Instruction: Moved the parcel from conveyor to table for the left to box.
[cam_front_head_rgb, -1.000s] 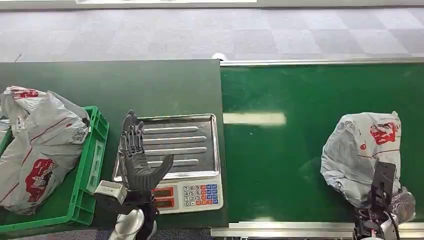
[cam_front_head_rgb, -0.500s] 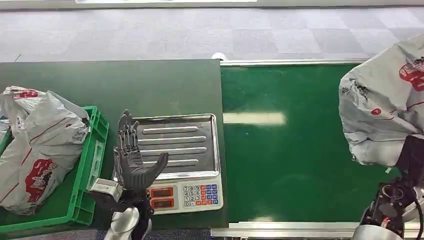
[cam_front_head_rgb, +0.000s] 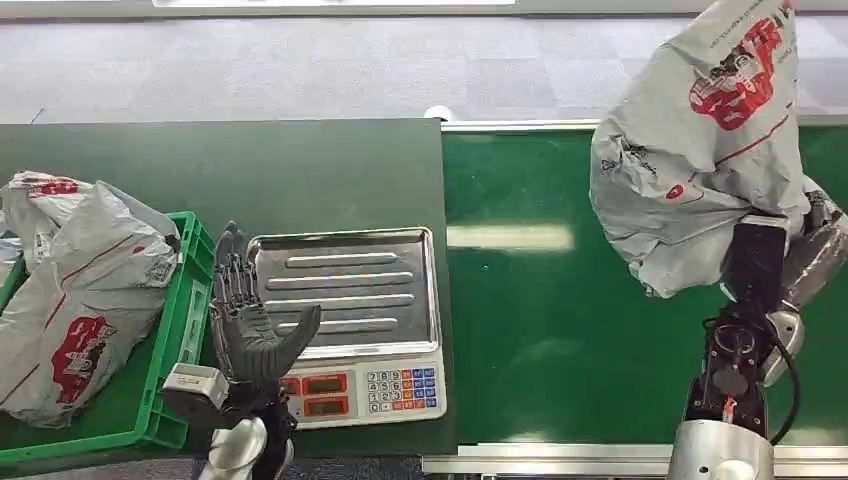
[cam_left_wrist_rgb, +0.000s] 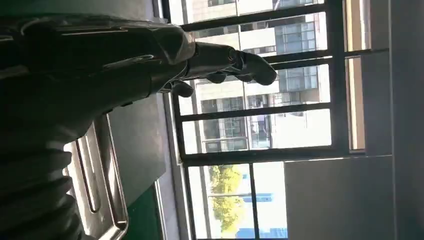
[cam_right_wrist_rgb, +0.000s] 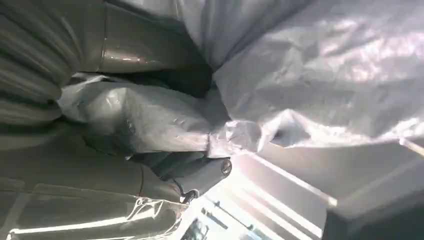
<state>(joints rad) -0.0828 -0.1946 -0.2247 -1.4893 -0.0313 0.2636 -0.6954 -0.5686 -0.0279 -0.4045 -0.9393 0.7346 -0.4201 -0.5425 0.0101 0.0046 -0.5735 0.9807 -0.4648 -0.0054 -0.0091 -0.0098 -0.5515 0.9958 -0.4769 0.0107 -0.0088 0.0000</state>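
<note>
Above the green conveyor belt, the robot's right hand grips a grey plastic parcel with red print, held up clear of the belt; in the right wrist view its fingers pinch the crumpled wrapping. At the near edge of the dark green table, the left hand stands upright, fingers spread, holding nothing, beside a steel-topped scale. Further left, a green crate holds two similar grey bags.
</note>
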